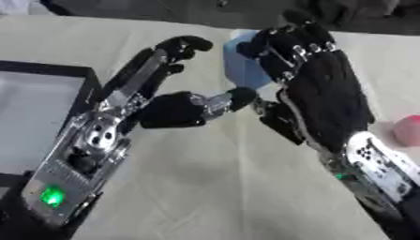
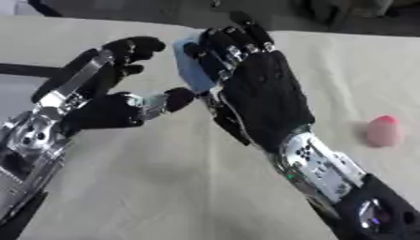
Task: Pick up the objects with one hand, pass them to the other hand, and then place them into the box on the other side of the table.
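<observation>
Handover stage: right hand [image 2: 258,93] grips pale blue object [image 1: 244,70].
We judge left hand [image 1: 164,110], beside it, spread wide; box [image 1: 41,117] unfilled, pink object [image 2: 384,131] waits.

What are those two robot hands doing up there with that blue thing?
The robot's right hand has its fingers curled round a pale blue block and holds it above the beige table. The left hand is open right beside it, its thumb reaching toward the block, as if about to take it. A dark-rimmed box sits at the left, and a small pink rounded object lies on the table at the right.
</observation>
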{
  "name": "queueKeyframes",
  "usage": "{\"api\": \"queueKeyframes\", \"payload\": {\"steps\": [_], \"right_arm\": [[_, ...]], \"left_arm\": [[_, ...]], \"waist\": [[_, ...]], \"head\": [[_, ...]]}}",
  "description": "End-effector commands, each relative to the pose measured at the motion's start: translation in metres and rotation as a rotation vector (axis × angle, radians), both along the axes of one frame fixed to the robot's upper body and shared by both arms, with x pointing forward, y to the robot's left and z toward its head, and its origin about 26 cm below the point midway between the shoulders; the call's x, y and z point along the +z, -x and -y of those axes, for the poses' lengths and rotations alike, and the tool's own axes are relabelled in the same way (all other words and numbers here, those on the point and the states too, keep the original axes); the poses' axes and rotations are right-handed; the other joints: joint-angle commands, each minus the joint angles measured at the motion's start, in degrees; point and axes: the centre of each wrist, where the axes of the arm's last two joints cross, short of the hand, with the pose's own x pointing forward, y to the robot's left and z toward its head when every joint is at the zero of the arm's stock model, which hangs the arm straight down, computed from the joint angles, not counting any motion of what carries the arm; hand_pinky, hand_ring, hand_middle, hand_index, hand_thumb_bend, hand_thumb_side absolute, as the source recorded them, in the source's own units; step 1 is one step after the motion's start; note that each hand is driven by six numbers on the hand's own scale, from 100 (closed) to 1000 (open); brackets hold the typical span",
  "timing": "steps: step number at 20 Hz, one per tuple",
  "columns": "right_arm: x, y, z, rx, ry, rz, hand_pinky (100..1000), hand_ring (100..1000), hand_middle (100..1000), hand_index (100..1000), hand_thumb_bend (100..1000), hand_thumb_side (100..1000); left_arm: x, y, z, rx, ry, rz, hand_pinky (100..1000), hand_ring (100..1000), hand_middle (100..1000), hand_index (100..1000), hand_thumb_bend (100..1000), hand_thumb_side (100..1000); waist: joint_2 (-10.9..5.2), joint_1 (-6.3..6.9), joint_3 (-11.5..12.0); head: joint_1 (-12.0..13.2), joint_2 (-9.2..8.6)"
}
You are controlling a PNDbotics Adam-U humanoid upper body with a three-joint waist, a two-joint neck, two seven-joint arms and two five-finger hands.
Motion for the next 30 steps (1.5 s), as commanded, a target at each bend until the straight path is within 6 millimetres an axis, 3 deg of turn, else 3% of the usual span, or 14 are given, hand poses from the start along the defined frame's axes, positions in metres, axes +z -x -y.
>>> {"api": "queueKeyframes", "payload": {"steps": [1,17,21,22,24,25,28,30], "right_arm": [[0.006,0.001,0.000,0.007,-0.004,0.032,814,590,443,456,153,100],[0.002,0.004,-0.007,0.078,-0.032,0.000,801,580,446,457,145,100],[0.001,0.005,-0.009,0.110,-0.045,-0.014,794,577,450,458,145,100],[0.000,0.005,-0.010,0.114,-0.047,-0.021,792,576,452,459,146,100],[-0.001,0.005,-0.010,0.120,-0.050,-0.039,790,576,453,460,151,100],[-0.001,0.005,-0.010,0.121,-0.051,-0.046,790,579,457,465,155,100],[-0.001,0.005,-0.010,0.122,-0.052,-0.065,788,580,462,470,161,100],[-0.001,0.005,-0.010,0.124,-0.054,-0.075,791,590,475,487,185,100]], "left_arm": [[0.005,0.001,0.003,0.002,0.006,0.017,978,1000,923,847,712,418],[-0.004,-0.015,0.031,-0.025,0.040,-0.056,958,1000,894,829,704,413],[-0.005,-0.019,0.038,-0.010,0.071,-0.080,923,1000,828,793,516,431],[-0.005,-0.020,0.039,-0.006,0.081,-0.080,910,1000,806,773,395,438],[-0.006,-0.020,0.041,-0.001,0.105,-0.080,895,1000,776,738,255,435],[-0.006,-0.021,0.042,0.000,0.117,-0.083,876,984,744,701,123,453],[-0.007,-0.022,0.043,-0.002,0.156,-0.094,873,964,710,669,100,505],[-0.007,-0.022,0.044,-0.007,0.176,-0.102,871,954,685,646,100,477]], "waist": [[-0.74,0.28,0.03],[-0.44,-0.01,0.30],[-0.24,-0.13,0.47],[-0.21,-0.16,0.48],[-0.17,-0.20,0.48],[-0.17,-0.20,0.47],[-0.20,-0.22,0.46],[-0.22,-0.23,0.45]], "head": [[0.23,-0.83],[0.95,-1.63],[1.02,-1.52],[1.03,-1.50],[1.09,-1.52],[1.12,-1.55],[1.10,-1.63],[1.10,-1.70]]}}
